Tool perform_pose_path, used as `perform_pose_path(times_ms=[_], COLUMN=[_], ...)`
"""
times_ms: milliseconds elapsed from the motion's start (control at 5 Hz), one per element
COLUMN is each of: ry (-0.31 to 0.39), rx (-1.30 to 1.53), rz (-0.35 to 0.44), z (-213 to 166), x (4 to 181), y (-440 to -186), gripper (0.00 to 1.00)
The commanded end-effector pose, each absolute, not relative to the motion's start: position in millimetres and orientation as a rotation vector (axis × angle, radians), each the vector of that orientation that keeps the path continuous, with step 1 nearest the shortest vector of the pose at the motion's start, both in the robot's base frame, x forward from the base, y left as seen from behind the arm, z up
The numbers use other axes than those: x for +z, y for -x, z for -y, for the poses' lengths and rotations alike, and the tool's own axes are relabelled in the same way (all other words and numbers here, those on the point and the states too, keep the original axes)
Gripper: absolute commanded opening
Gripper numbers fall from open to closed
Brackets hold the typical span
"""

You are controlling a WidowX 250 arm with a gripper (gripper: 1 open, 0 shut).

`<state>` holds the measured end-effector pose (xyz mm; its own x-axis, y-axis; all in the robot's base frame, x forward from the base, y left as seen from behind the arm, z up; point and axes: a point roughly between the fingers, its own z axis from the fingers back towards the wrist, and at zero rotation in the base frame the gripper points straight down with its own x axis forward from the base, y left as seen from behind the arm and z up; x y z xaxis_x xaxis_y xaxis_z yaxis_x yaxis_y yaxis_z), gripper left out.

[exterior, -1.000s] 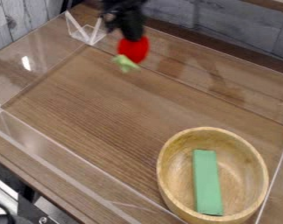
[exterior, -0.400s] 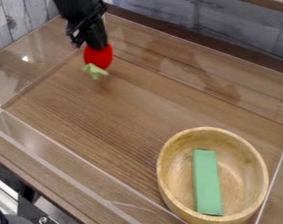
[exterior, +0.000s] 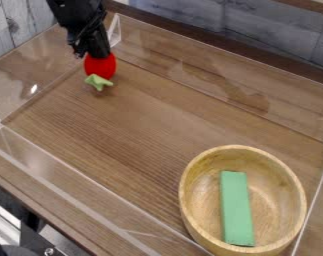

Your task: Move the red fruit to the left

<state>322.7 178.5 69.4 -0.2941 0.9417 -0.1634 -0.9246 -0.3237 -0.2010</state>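
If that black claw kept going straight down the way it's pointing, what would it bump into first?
The gripper is already shut on the red fruit, so the fruit would probably press into the wooden table first; its height above it is unclear.

We see a matt red fruit (exterior: 100, 66), a matt wood-grain table (exterior: 137, 150), a light turned wooden bowl (exterior: 204, 180) and clear, shiny plastic walls (exterior: 70, 215).

A lab-style test bench: wooden tabletop (exterior: 150, 140) fenced by clear acrylic walls (exterior: 70, 235), grey plank backdrop (exterior: 257, 30).
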Motion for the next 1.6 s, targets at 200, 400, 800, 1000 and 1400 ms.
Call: perform_pose_path(times_ms=[200,400,800,1000,1400], ry=[0.320,0.320,0.309,0.306,0.290], rx=[1.866,1.814,1.909,1.923,2.030], rz=[0.180,0.178,0.218,0.235,0.285], z=[-200.9,-204.0,-209.6,-210.1,-210.1], x=[78.5,72.7,59.3,51.1,51.9], y=[-335.7,-337.6,-338.2,-330.2,-320.5], gripper=[0.00,0.00,0.00,0.00,1.00])
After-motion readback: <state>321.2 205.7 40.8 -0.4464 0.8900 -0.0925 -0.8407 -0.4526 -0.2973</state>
